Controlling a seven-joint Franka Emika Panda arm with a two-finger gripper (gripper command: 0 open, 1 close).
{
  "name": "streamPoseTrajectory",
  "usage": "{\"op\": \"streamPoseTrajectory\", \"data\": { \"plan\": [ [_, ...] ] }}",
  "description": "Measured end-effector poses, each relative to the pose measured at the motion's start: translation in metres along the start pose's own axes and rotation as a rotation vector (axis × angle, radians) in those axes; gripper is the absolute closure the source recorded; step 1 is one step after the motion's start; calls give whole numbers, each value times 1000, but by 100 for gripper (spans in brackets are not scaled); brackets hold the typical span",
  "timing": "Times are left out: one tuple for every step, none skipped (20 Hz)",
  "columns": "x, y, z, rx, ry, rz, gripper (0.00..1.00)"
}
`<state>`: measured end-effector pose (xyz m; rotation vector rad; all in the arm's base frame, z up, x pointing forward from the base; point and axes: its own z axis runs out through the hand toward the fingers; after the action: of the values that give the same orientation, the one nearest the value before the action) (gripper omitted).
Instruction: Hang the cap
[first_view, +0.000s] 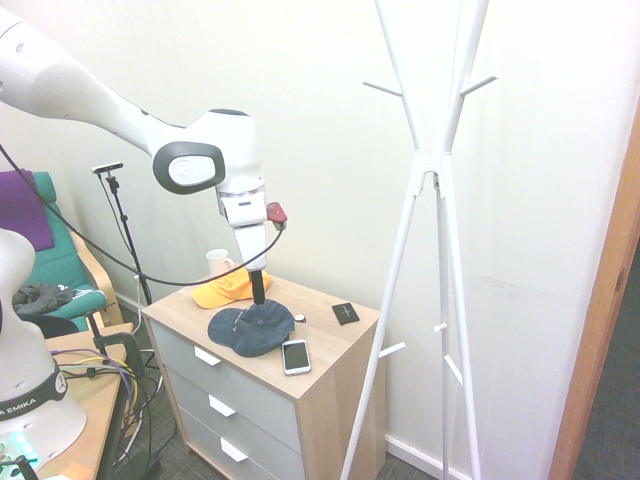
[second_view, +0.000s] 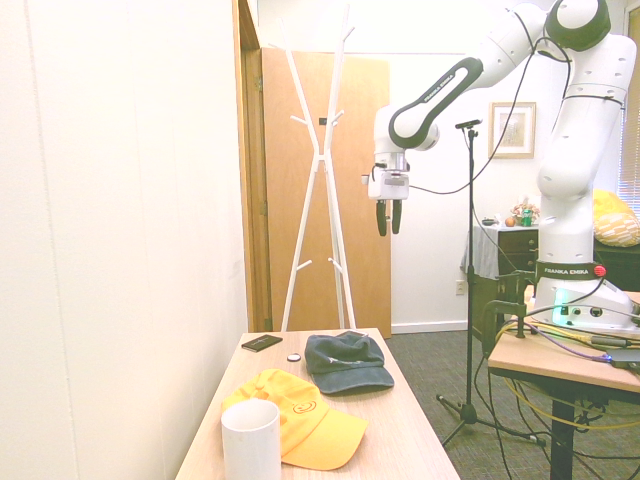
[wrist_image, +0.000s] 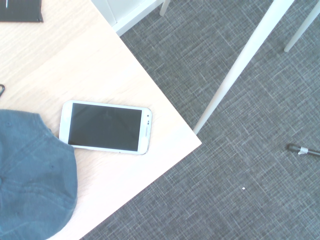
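Hovering high above the desk (first_view: 325, 385), the tool (second_view: 389, 216) points straight down with its two dark fingers (second_view: 381, 218) spread wide and nothing between them, so the job is only at its opening stage. The navy cap (second_view: 346, 362) lies flat on the wooden top, untouched, with its brim toward the near side in the second exterior view and its crown facing the far end. Just beside it rests a white phone (first_view: 296, 356), which the wrist view shows touching or nearly touching the cap's edge close to the desk corner. A small round button-like thing (second_view: 294, 357) sits near the cap on its left in the second exterior view, and a flat black square (first_view: 345, 313) lies farther back toward the wall. The yellow cap (second_view: 295, 418) and a white mug (second_view: 251, 441) are close to that camera; neither belongs to this job. The white coat stand (first_view: 432, 200) rises right of the desk in the first exterior view, its short pegs all bare, so nothing hangs yet. By my reading everything remains: come down over the navy cap, pinch its fabric, lift it clear of the phone, carry it across to the stand and hook it on a peg. No grasp, no lift, no hanging so far.
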<state>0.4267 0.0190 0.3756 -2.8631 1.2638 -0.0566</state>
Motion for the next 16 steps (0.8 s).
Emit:
{"op": "streamPoseTrajectory", "data": {
  "plan": [
    [0,0,0,-1,-1,-1,0],
    [-1,-1,0,-1,-1,-6,0],
    [-4,-4,0,0,1,-17,0],
    [-12,-12,0,1,6,-36,0],
    [-22,-23,1,4,13,-56,0],
    [-38,-39,2,2,17,-80,0],
    [-57,-57,6,0,21,-103,0],
    [-78,-74,12,-5,23,-125,0],
    [-99,-91,20,-15,26,-151,0],
    [-120,-106,31,-22,35,-179,0],
    [-140,-119,45,-32,51,-203,0],
    [-158,-129,60,-42,69,-222,0],
    [-173,-139,77,-49,82,-237,0],
    [-185,-148,94,-54,89,-249,0],
    [-193,-155,110,-57,91,-264,0],
    [-197,-163,125,-50,95,-282,0]
  ]
}}
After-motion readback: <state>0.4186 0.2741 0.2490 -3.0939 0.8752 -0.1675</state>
